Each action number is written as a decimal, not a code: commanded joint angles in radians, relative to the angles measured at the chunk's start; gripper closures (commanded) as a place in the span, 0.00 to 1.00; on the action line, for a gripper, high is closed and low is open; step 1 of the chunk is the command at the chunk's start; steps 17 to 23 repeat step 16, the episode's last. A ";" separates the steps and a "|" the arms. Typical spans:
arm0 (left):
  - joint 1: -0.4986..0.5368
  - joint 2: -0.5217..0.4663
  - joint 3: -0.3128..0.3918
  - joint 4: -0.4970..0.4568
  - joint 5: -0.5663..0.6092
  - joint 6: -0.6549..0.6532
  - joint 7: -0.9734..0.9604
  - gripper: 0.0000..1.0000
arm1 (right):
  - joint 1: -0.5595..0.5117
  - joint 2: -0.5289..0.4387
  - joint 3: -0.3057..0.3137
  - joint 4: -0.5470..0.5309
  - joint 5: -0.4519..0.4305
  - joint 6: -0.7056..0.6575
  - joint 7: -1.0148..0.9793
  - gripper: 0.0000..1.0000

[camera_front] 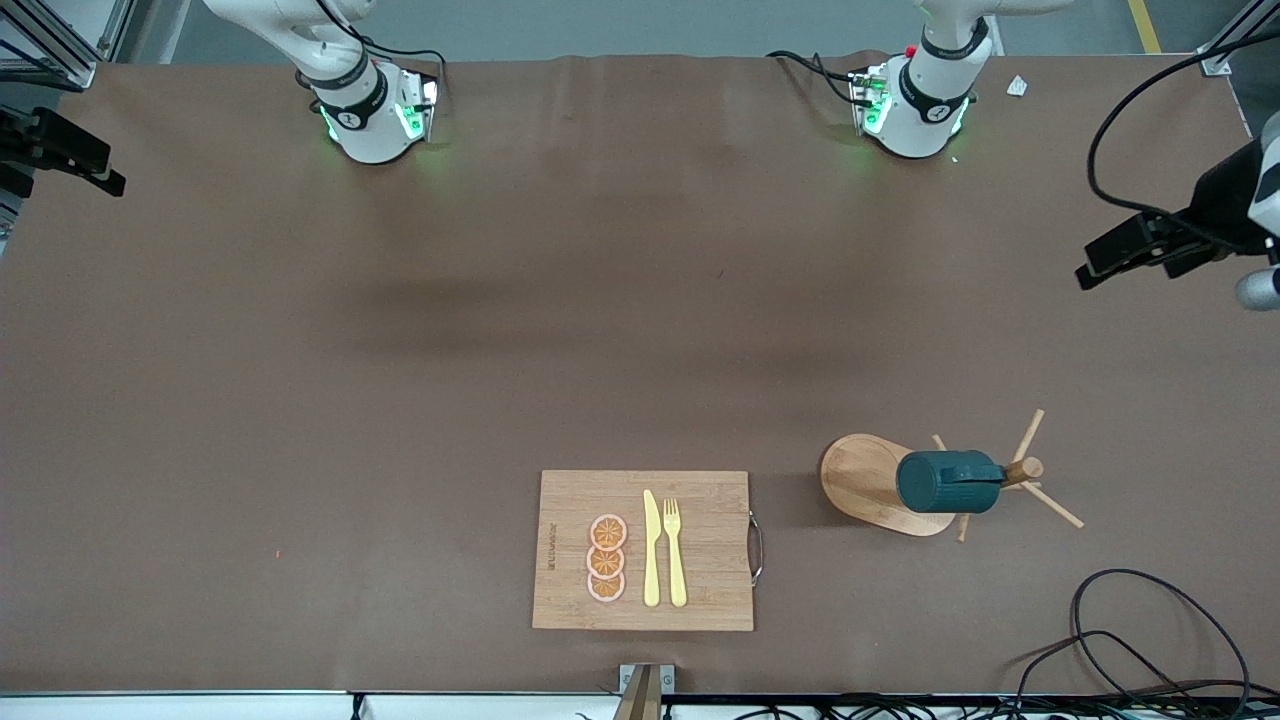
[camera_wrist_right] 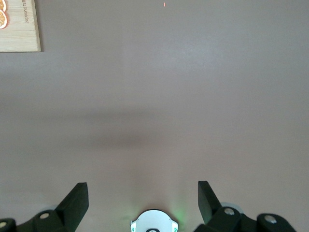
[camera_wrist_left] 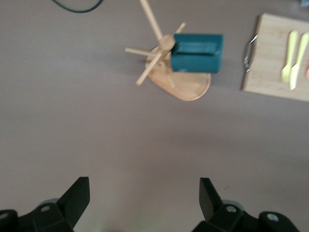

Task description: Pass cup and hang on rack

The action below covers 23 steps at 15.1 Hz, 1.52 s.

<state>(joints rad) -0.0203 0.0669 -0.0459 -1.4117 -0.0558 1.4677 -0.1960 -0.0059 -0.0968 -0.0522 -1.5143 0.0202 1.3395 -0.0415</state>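
Observation:
The dark teal cup hangs sideways on a peg of the wooden rack, over its oval base, toward the left arm's end of the table. The left wrist view shows the cup and the rack from high up and well away. My left gripper is open over bare table with nothing between its fingers. My right gripper is open and empty too, high above its own arm's base. Both grippers show in the front view.
A wooden cutting board with a yellow knife, a fork and orange slices lies nearer the front camera than the table's middle. Loose black cables lie at the front corner beside the rack. My dark grippers overhang both table ends.

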 commanded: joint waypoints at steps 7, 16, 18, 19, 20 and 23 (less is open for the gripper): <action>0.057 -0.137 -0.081 -0.164 0.059 0.036 0.052 0.00 | -0.003 -0.012 0.003 -0.012 0.006 -0.005 0.000 0.00; 0.054 -0.111 -0.092 -0.139 0.063 0.030 0.053 0.00 | -0.003 -0.012 0.003 -0.012 0.004 -0.011 0.000 0.00; 0.054 -0.111 -0.092 -0.139 0.063 0.030 0.053 0.00 | -0.003 -0.012 0.003 -0.012 0.004 -0.011 0.000 0.00; 0.054 -0.111 -0.092 -0.139 0.063 0.030 0.053 0.00 | -0.003 -0.012 0.003 -0.012 0.004 -0.011 0.000 0.00; 0.054 -0.111 -0.092 -0.139 0.063 0.030 0.053 0.00 | -0.003 -0.012 0.003 -0.012 0.004 -0.011 0.000 0.00; 0.054 -0.111 -0.092 -0.139 0.063 0.030 0.053 0.00 | -0.003 -0.012 0.003 -0.012 0.004 -0.011 0.000 0.00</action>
